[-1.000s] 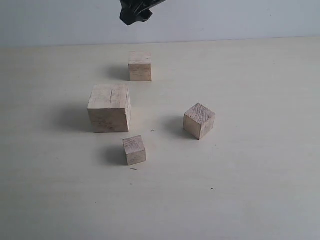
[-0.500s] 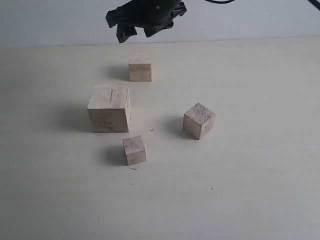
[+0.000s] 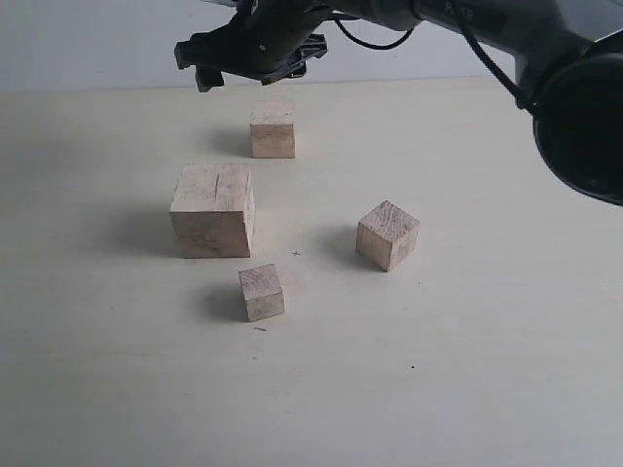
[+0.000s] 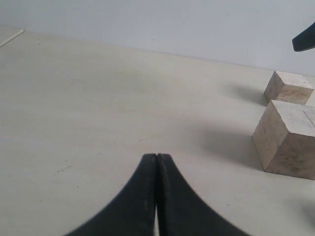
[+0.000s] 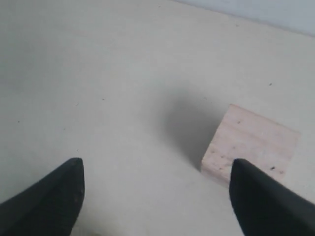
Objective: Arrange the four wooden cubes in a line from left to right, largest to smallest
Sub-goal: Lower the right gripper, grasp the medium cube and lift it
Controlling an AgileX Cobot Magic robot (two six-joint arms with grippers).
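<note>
Four pale wooden cubes stand on the table. The largest cube [image 3: 213,209], with a slit mark on top, is left of centre and also shows in the left wrist view [image 4: 288,142]. A mid-sized cube [image 3: 273,128] stands behind it [image 4: 288,87]. Another mid-sized cube [image 3: 387,234] sits turned at the right. The smallest cube [image 3: 262,292] is nearest the front. My right gripper [image 3: 248,60] hangs open above and just behind the far cube; its wrist view shows one cube [image 5: 251,145] beside a fingertip [image 5: 243,172]. My left gripper [image 4: 156,157] is shut and empty, left of the cubes.
The pale table [image 3: 487,370] ends at a light wall behind the cubes. The right arm [image 3: 506,29] stretches in from the upper right, with a large dark joint [image 3: 584,126] at the right edge. One right finger [image 4: 305,38] shows in the left wrist view.
The right arm has come further into view from the top and swung left, so its open gripper now hangs over the far cube. The cubes have not moved.
</note>
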